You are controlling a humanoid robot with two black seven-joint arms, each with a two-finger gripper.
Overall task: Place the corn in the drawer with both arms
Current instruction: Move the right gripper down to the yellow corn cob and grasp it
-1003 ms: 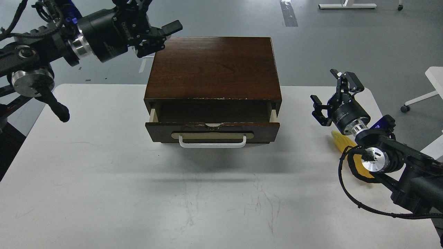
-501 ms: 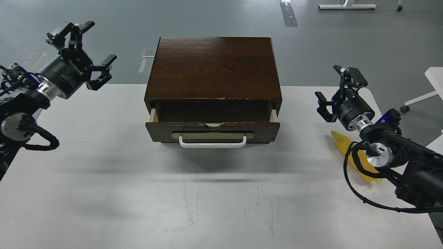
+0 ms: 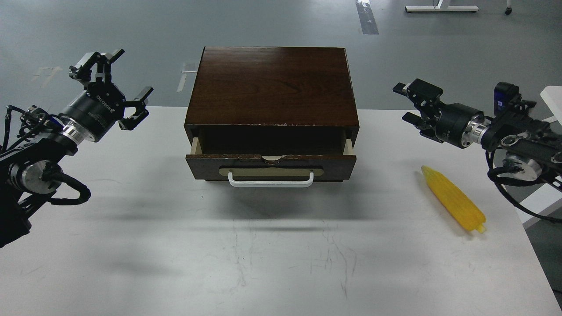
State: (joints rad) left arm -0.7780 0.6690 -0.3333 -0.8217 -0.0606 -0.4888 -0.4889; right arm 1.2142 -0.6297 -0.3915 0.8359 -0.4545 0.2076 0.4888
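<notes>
The yellow corn (image 3: 453, 199) lies on the white table (image 3: 263, 254) at the right, tip pointing toward the cabinet. The dark-brown drawer (image 3: 270, 166) with a white bar handle (image 3: 270, 181) stands partly pulled out of the boxy cabinet (image 3: 272, 85); its inside is dark and looks empty. My left gripper (image 3: 116, 85) is open and empty, raised left of the cabinet. My right gripper (image 3: 408, 103) is open and empty, raised right of the cabinet, above and behind the corn.
The table's right edge runs just past the corn. A white desk corner (image 3: 554, 94) and chair legs (image 3: 527, 127) stand off the table at the right. Grey floor with tape marks lies behind the cabinet.
My left arm has swung from the cabinet's back-left corner down and left. My right arm has lifted and turned sideways, uncovering the whole corn. The drawer has not moved.
</notes>
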